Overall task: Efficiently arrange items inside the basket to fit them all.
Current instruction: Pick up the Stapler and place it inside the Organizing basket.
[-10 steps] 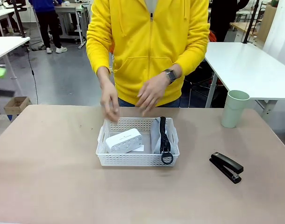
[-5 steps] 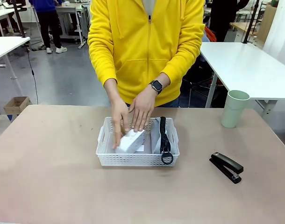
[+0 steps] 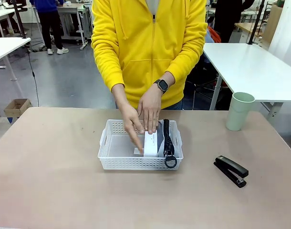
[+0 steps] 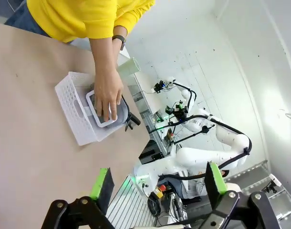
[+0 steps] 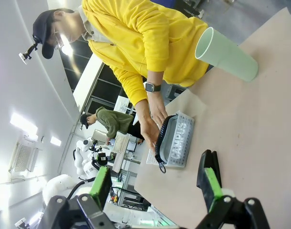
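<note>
The white perforated basket (image 3: pixel 116 162) sits mid-table in the front view. Inside it the grey pouch (image 3: pixel 160 139) with its black zipper and ring stands on edge along the right wall. Both of the person's hands (image 3: pixel 148 112) hold the small white box (image 3: pixel 150 143) upright on its edge against the pouch. The black stapler (image 3: pixel 231 170) lies on the table to the right, and the pale green cup (image 3: pixel 239 110) stands at the far right. My left gripper (image 4: pixel 158 183) hangs open, far from the basket (image 4: pixel 71 107). My right gripper (image 5: pixel 156 187) is open too, well back from the basket (image 5: pixel 186 125) and cup (image 5: pixel 226 53).
The left half of the basket floor (image 3: pixel 119 145) is bare. The tabletop (image 3: pixel 50 181) stretches wide around the basket. The person in a yellow hoodie (image 3: pixel 150 47) stands at the far edge. White tables stand behind, to the left and right.
The person's hands came down into the basket, lifted the white box from lying flat on the left and turned it onto its edge against the pouch. Stapler and cup have not moved.
</note>
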Tool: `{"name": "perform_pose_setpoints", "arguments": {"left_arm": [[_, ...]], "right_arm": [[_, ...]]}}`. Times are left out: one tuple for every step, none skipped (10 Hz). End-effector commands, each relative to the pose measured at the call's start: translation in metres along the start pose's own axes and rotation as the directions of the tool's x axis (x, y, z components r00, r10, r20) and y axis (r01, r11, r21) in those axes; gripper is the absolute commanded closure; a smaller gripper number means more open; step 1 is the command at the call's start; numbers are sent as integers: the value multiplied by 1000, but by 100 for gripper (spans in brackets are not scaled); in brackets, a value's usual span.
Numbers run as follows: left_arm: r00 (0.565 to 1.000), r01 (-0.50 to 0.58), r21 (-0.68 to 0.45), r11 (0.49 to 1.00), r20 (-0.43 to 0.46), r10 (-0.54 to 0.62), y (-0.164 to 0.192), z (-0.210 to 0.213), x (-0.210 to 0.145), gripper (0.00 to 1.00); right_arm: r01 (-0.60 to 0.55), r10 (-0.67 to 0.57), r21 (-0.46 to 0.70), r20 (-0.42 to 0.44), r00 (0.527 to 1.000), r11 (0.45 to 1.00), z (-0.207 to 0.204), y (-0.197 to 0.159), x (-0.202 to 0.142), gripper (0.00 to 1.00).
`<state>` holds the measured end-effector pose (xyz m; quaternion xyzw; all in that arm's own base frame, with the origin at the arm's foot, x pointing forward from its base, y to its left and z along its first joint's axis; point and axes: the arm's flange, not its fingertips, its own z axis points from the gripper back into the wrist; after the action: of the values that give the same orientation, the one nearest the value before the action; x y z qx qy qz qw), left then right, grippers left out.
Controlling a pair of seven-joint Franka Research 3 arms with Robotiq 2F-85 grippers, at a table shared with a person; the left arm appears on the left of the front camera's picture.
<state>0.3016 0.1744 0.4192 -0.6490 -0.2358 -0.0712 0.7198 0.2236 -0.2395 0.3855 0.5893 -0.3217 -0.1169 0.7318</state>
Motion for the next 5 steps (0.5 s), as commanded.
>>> {"name": "perform_pose_setpoints", "arguments": {"left_arm": [[1000,-10,4,1000,7,10,-3,-6,-1,0],[1000,-10,4,1000,7,10,-3,-6,-1,0],[1000,-10,4,1000,7,10,-3,-6,-1,0],[1000,-10,4,1000,7,10,-3,-6,-1,0],[1000,-10,4,1000,7,10,-3,-6,-1,0]], "right_arm": [[-2,2,10,8,1000,1000,0,4,2,0],[-2,2,10,8,1000,1000,0,4,2,0],[-2,2,10,8,1000,1000,0,4,2,0],[-2,2,10,8,1000,1000,0,4,2,0],[-2,2,10,8,1000,1000,0,4,2,0]]}}
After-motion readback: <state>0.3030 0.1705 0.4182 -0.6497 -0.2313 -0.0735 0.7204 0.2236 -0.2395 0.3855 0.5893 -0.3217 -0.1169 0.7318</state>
